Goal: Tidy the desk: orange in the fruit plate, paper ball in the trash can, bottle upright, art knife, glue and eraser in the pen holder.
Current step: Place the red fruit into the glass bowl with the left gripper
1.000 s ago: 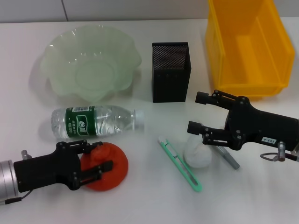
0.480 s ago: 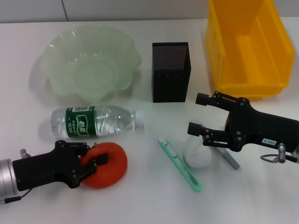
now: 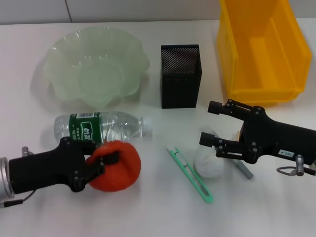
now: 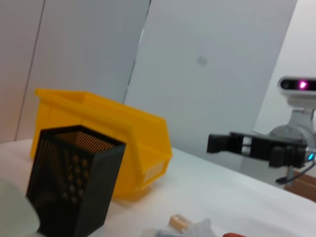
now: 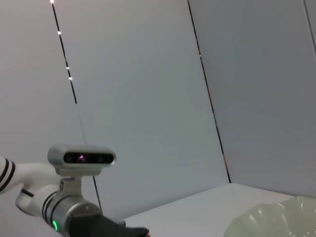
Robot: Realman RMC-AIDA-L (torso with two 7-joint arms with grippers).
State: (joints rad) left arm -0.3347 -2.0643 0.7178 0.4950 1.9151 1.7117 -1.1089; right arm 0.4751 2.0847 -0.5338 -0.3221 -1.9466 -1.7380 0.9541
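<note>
Red-orange is what jumps out first: the orange (image 3: 116, 165) is clamped between the fingers of the left gripper (image 3: 101, 165) at the near left of the desk (image 3: 148, 212), just in front of the bottle (image 3: 101, 127), which is lying on its side. The fruit is lifted clear of the tabletop. Behind the bottle the fruit plate (image 3: 94, 66) is seen, with the pen holder (image 3: 180, 76) to its right and the trash can (image 3: 264, 49) at the far right. The right gripper (image 3: 208, 123) is spread wide, with the paper ball (image 3: 208, 163) right beside its lower finger, though no grip on it can be made out. The art knife (image 3: 190, 174) is laid diagonally just left of the ball, and the glue (image 3: 243, 169) is half hidden under the right gripper. The eraser isn't clearly made out.
</note>
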